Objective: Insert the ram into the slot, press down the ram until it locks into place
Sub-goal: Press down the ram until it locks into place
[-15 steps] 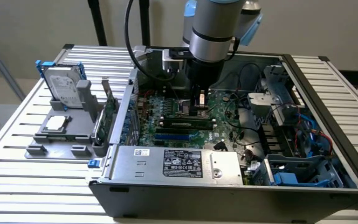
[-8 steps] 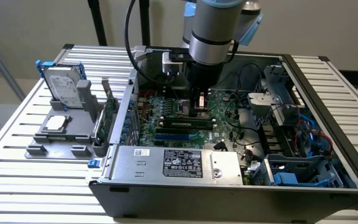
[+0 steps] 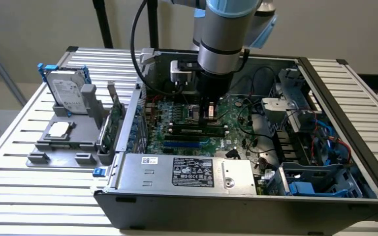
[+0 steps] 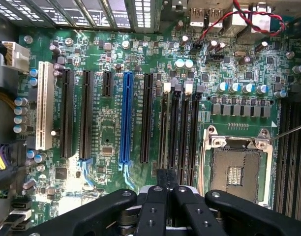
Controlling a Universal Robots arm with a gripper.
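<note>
The ram (image 3: pixel 196 130) lies lengthwise across the motherboard (image 4: pixel 106 54) inside the open computer case (image 3: pixel 346 113), apparently standing in a memory slot just below the robot's gripper (image 3: pixel 210 115). Whether it is fully seated cannot be told. The arm reaches down into the case, and the wrist view shows its two black fingers (image 4: pixel 154 211) drawn together at the tips over the bank of dark memory slots (image 4: pixel 180 128), beside the bare processor socket (image 4: pixel 236 172). The risks from here: a push landing off-centre could tilt the stick and seat one end alone, leaving a pale latch (image 4: pixel 166 87) unlocked. A slip off the thin top edge could drive the fingertips into neighbouring slots or small capacitors.
</note>
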